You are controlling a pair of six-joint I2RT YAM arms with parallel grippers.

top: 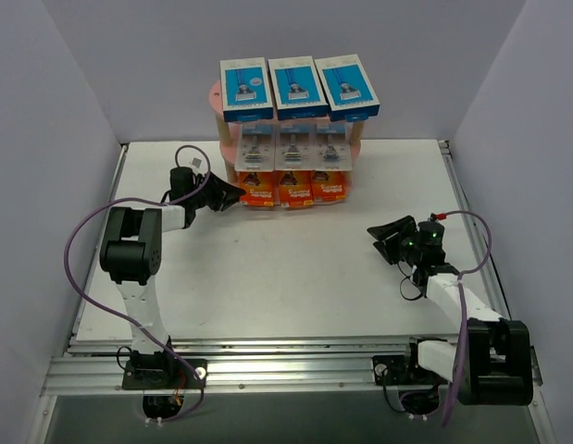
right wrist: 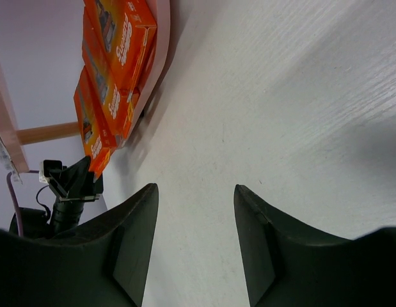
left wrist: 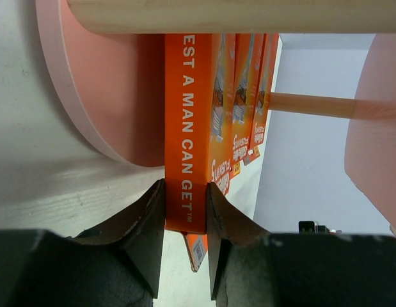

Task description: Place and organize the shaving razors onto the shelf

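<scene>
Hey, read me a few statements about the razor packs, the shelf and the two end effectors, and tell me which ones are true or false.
1. Three blue boxes sit on the top tier of the shelf. True.
2. The left end effector is closed on the leftmost orange pack at the bottom tier. True.
3. The right end effector holds a blue box. False: it is open and empty, over the table.
4. A clear blister pack lies on the table. False: all three blister packs are on the middle tier.
</scene>
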